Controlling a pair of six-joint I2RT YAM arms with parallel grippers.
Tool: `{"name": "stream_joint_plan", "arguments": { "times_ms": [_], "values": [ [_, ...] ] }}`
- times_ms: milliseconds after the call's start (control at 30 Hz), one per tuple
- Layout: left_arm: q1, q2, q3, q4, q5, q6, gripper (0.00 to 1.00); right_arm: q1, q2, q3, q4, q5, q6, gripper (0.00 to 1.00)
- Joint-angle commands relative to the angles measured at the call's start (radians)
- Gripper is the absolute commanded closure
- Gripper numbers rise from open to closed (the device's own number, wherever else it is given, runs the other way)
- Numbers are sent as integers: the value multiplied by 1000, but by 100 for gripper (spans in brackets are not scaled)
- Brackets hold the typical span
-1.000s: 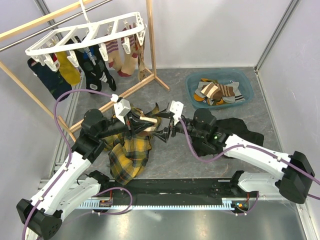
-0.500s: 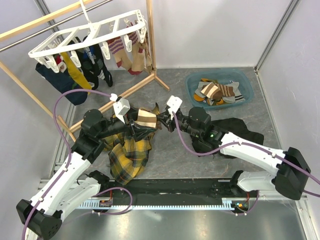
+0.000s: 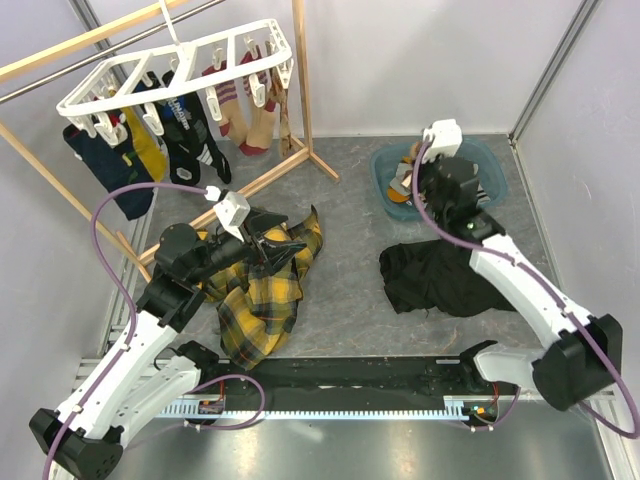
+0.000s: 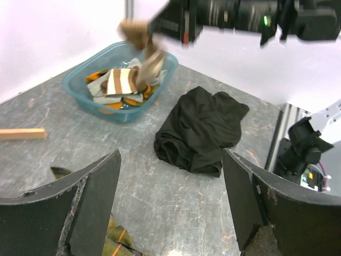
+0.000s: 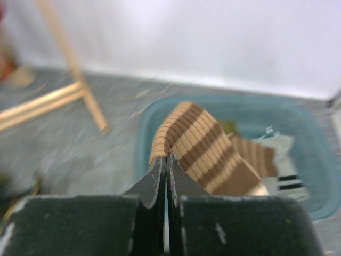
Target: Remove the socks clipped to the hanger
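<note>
Knitted fabric, mixed colours: socks [image 3: 190,125] hanging in a row from the small clips of the hanger [image 3: 178,60]. The hanger is a white plastic grid frame hooked on the rail of the wooden rack [image 3: 300,80] at the far left of the table [image 3: 345,200]. Mustard, navy, dark with white bands, red-and-white and tan examples are visible, each held at its upper end and dangling freely below. One item apart from the set: a tan-and-brown striped sock [image 5: 197,138], pinched at a fold between the fully closed fingers of the right gripper [image 5: 165,160]. It is suspended above the teal bin [image 4: 85,98], which holds several loose socks. Left gripper [image 4: 170,160]: fingers spread wide, nothing between them, poised over the yellow plaid cloth [image 3: 260,300], well apart from the hanger. Black garment [image 3: 440,275]: crumpled on the table near the bin, not part of the lot. Handling notes, by judgement: the socks look light, limp and stretchy, not fragile, with a ribbed knit that should give the fingers good purchase; they will sag and swing once taken. The hanger looks light too and hangs loose, so it is likely to tilt or sway under a pull. Best hold is probably on the upper leg just below the clip, drawing downward so the clip lets go; a hold at the toe would mostly stretch the fabric.
</note>
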Motion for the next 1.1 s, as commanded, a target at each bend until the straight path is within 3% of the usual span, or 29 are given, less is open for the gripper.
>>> {"name": "stream_joint_plan", "arguments": {
  "times_ms": [0,200,400,500,567,700,833,867,900,1000,1067],
  "values": [
    [-2,-7,14,9,-53,29,16,-129,125,169,-32,5,47,100],
    [-2,-1,16,1,-61,34,16,-229,293,315,-58,12,75,100],
    [-2,7,17,0,-54,32,16,-258,409,245,83,-8,87,100],
    [-2,5,19,-3,-58,38,16,-273,457,277,61,-9,118,100],
    [-2,5,17,-3,-61,40,16,-273,481,302,-10,59,148,90],
    [-2,11,19,-8,-67,49,16,-275,489,335,-114,204,157,83],
    [-2,13,22,-13,-67,51,16,-292,478,342,-130,297,142,86],
    [-2,11,22,-13,-64,49,16,-301,477,343,-131,285,141,83],
    [-2,13,23,-13,-64,49,16,-302,478,351,-136,275,136,64],
    [-2,13,20,-13,-64,49,16,-302,469,371,-182,235,128,35],
    [-4,13,20,-13,-68,49,16,-301,426,352,-191,190,153,22]
  ]
}}
